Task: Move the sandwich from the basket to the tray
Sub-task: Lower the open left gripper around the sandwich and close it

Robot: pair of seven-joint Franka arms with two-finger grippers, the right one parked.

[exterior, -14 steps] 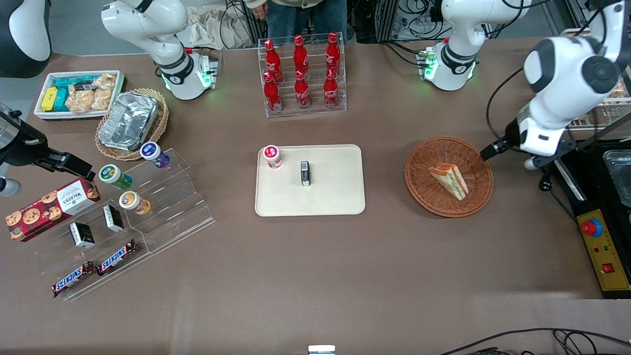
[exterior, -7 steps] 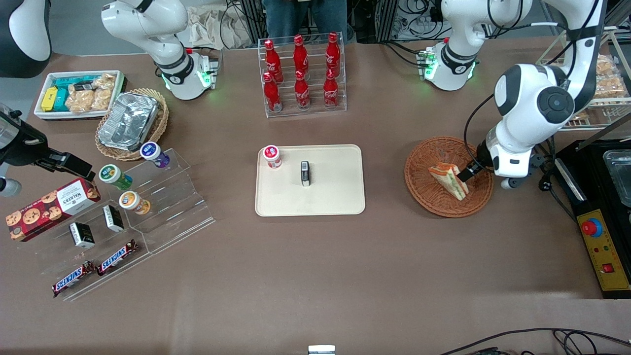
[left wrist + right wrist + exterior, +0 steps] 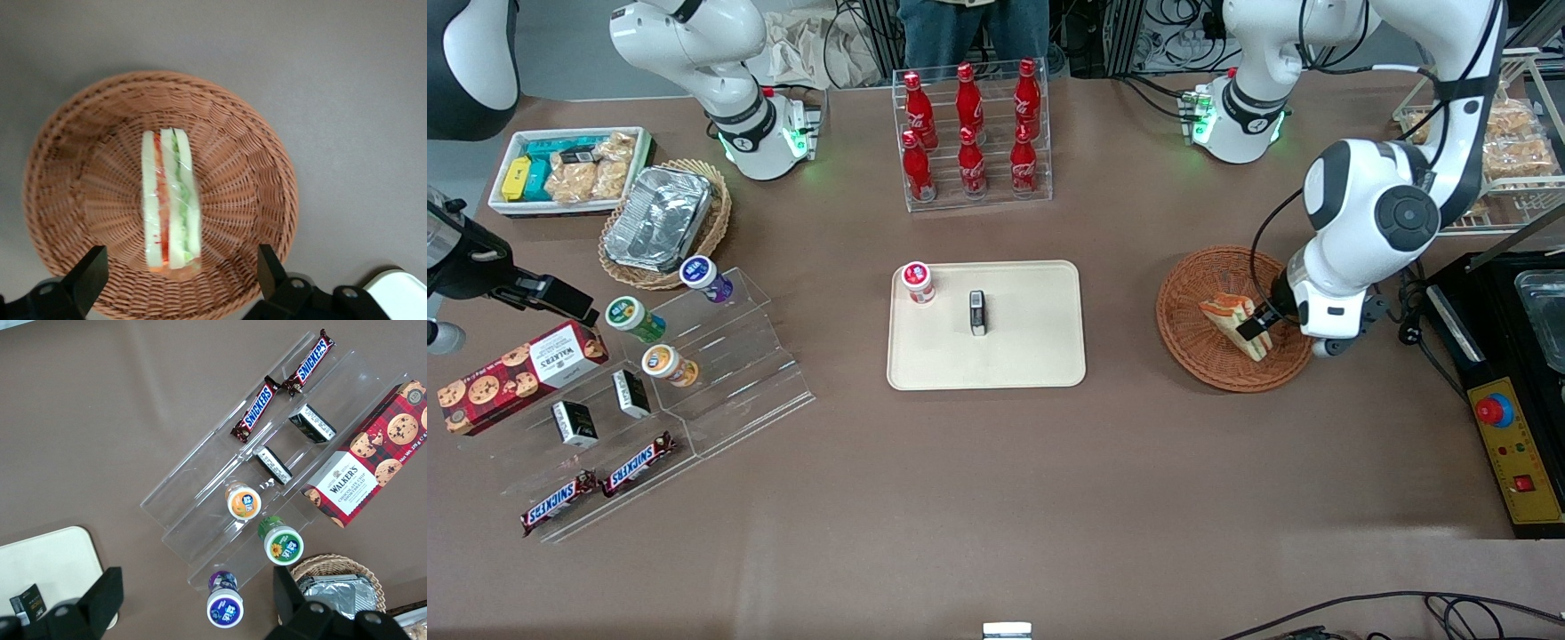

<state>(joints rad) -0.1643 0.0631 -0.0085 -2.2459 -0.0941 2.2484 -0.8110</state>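
Observation:
The sandwich (image 3: 1230, 318) lies in the round reddish-brown basket (image 3: 1199, 357), a pale wedge with red and green layers. My gripper (image 3: 1257, 325) hangs high over the basket, at the sandwich's side toward the working arm's end. Seen from the left wrist, the sandwich (image 3: 170, 207) stands on edge in the middle of the basket (image 3: 257, 180). The gripper (image 3: 180, 270) is open, its dark fingers (image 3: 90, 275) spread wider than the sandwich and touching nothing. The cream tray (image 3: 1032, 356) lies flat at the table's middle, beside the basket toward the parked arm's end.
On the tray stand a red-capped cup (image 3: 917, 282) and a small dark box (image 3: 978, 312). A clear rack of red cola bottles (image 3: 970, 133) sits farther from the front camera. A black control box with a red button (image 3: 1494, 411) lies at the working arm's end.
The left arm has swung in from the working arm's end and come down. Its gripper now hangs over the sandwich in the basket. The sandwich has not moved.

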